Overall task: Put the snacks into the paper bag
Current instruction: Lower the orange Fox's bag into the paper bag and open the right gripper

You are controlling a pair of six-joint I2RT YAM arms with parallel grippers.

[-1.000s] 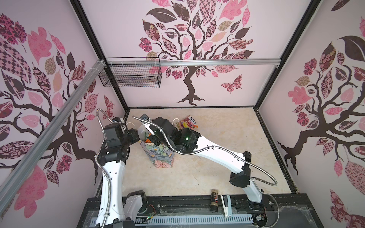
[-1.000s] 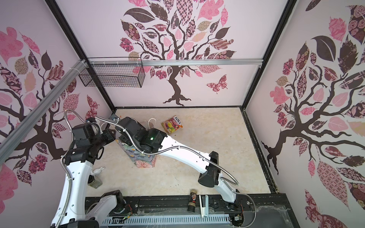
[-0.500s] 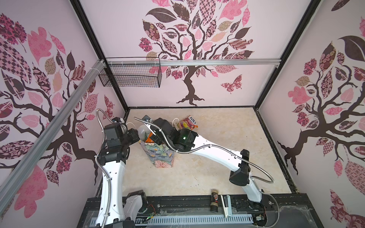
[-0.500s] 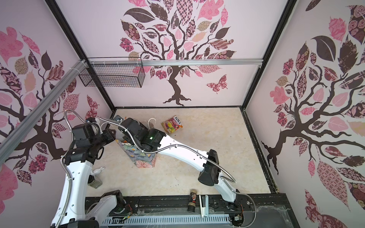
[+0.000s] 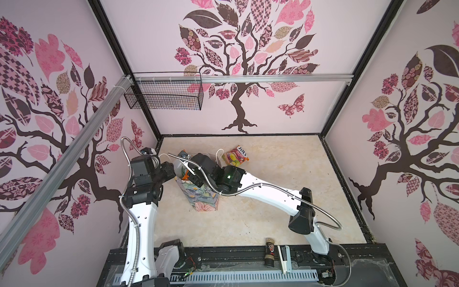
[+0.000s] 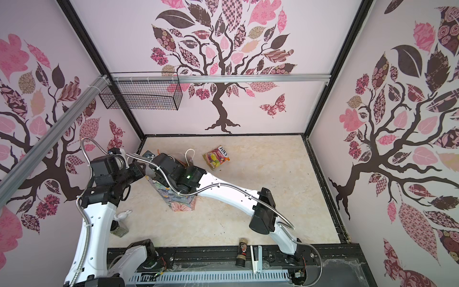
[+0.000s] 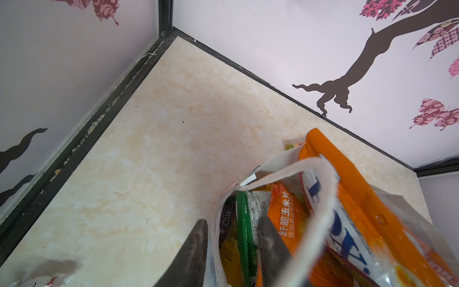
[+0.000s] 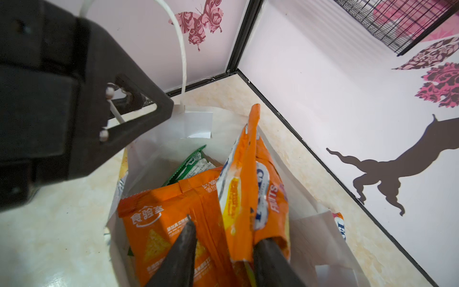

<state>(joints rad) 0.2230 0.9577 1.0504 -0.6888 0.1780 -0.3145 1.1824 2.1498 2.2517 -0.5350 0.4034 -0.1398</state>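
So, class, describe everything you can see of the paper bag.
The paper bag stands upright and open on the table, left of its middle. Outside it bears a pastel floral print; inside it is white, with white cord handles. Snack packets, orange and green, stand crowded in it, one orange edge above the rim. The left gripper straddles one wall; the right gripper hangs open at its mouth.

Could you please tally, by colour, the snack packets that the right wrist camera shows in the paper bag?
Orange: 2, the corn-chip packet and the FOX'S packet
Green: 1, the green packet
Total: 3 in sight; any packets beneath these are hidden.
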